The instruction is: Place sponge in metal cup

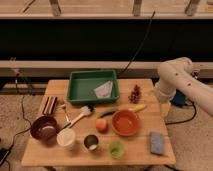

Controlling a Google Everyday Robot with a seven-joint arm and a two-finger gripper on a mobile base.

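Hand [164,104] at worktop's [45,152] right edge; whether it is apart or together cannot be told. Sponge [157,142] lies near-right. Risk: sponge bridges metal cup [91,142] rim, or drops into adjacent green cup [117,148].

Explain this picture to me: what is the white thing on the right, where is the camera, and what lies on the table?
The white tube on the right is a robot's arm. Its gripper, the two-finger hand, hangs by the right edge of the wooden table. There is one picture, from one camera looking down on the table from its front. The blue-grey sponge lies at the front right, not held. The metal cup stands in front between a white cup and a green cup. Behind them are an orange bowl, a dark bowl and a green tray with a pale cloth.
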